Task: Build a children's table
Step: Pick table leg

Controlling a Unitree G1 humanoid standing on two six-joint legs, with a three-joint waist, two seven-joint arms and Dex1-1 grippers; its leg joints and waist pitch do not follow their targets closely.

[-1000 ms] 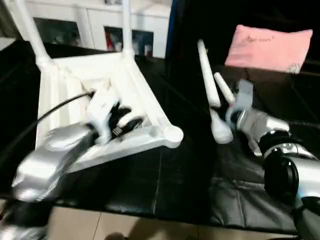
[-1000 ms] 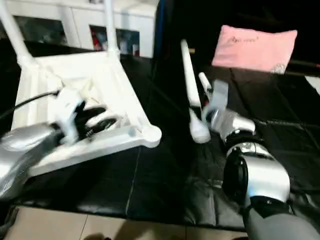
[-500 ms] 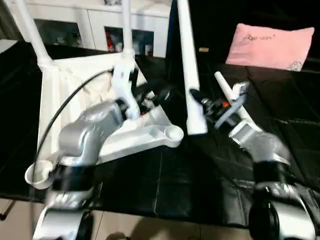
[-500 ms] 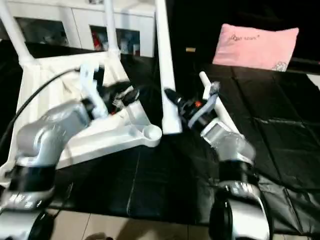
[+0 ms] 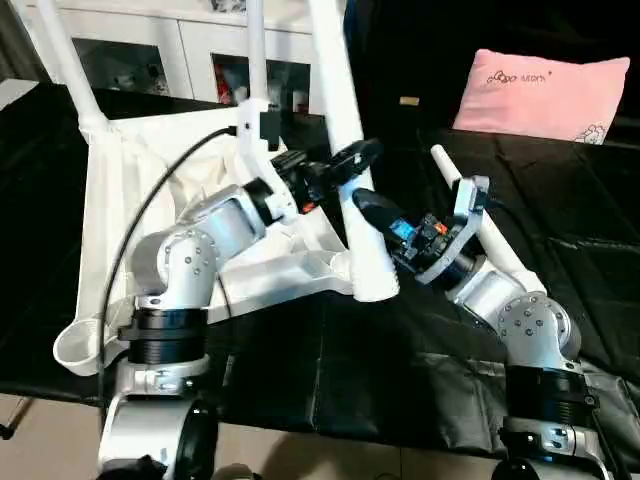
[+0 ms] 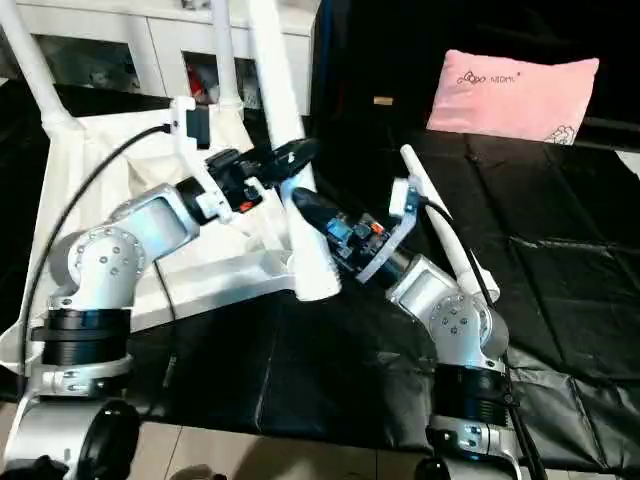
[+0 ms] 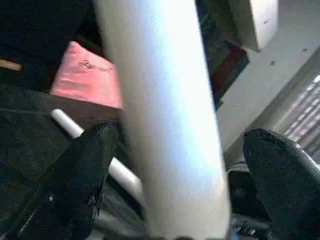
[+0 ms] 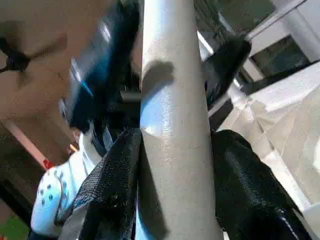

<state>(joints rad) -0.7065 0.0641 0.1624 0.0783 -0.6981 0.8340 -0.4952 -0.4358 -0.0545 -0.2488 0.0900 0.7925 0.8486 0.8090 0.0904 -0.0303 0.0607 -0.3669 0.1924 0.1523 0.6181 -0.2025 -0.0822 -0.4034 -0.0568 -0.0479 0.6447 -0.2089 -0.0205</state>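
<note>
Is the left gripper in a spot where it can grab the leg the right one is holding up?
Probably yes. The left gripper stands open with the raised leg between its fingers, above where the right gripper is clamped on it, and nothing lies between.

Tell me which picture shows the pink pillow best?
The left eye view: the whole pink pillow lies there on the black cover. The right eye view shows it nearly as well. The left wrist view catches a corner behind the white leg.

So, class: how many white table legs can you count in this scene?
4: two standing in the upturned tabletop's far corner sockets, one held by the right gripper, one lying on the black mat.
</note>
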